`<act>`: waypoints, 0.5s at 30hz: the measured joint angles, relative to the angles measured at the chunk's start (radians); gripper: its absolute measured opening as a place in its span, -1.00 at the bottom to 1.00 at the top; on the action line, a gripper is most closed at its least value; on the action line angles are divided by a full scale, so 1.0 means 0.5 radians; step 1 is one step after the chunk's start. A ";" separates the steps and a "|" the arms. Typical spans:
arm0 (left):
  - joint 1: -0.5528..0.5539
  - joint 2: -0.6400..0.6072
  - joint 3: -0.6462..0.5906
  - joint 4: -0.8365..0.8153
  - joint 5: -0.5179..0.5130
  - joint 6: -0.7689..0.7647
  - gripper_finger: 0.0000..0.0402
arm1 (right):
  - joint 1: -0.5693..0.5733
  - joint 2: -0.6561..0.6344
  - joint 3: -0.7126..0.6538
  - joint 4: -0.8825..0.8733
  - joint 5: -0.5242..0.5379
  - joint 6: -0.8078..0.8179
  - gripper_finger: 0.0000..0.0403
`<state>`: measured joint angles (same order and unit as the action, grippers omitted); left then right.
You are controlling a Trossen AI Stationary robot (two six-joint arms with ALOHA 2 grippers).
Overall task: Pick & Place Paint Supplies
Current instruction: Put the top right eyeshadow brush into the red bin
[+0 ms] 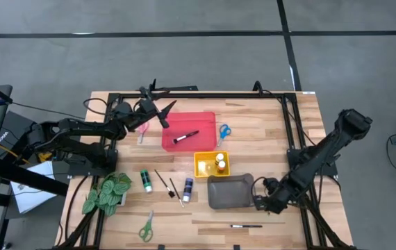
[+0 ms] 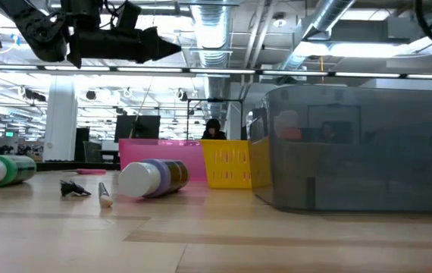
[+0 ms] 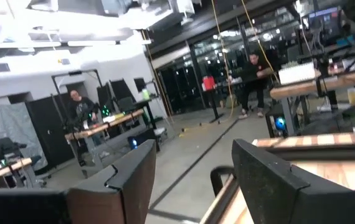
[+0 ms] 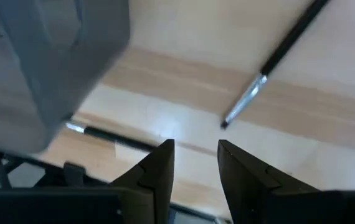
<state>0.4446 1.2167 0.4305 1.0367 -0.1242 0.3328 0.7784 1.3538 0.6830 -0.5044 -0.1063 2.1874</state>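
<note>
On the wooden bench (image 1: 267, 132), the right tool (image 4: 195, 163), part open and empty, hovers beside a paintbrush (image 4: 271, 62); the overhead view counts four. The left tool (image 1: 165, 110) gapes empty above the red tray (image 1: 205, 119).

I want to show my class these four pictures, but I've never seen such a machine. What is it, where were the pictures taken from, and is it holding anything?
Two dark robot arms work at a wooden table. One picture looks down from above, one looks level across the tabletop, and one comes from each wrist. On the table lie a red tray holding a dark-handled paintbrush, a yellow tray, a grey tray, paint bottles, scissors and a fake plant. The left tool hovers open, empty. The right tool, partly open, holds nothing above another thin dark paintbrush.
</note>
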 joint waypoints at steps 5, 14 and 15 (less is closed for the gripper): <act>0.000 -0.001 0.000 0.078 -0.001 -0.001 0.02 | 0.016 0.102 0.000 0.074 0.002 -0.021 -0.41; -0.001 0.000 0.000 0.165 0.043 -0.013 0.02 | 0.099 0.217 0.001 0.147 0.002 -0.023 -0.41; -0.001 0.000 0.000 0.177 0.067 -0.027 0.02 | 0.107 0.232 0.001 0.145 0.002 -0.024 -0.41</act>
<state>0.4442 1.2167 0.4305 1.1253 -0.0909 0.3193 0.8319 1.4700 0.6834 -0.4319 -0.1050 2.1751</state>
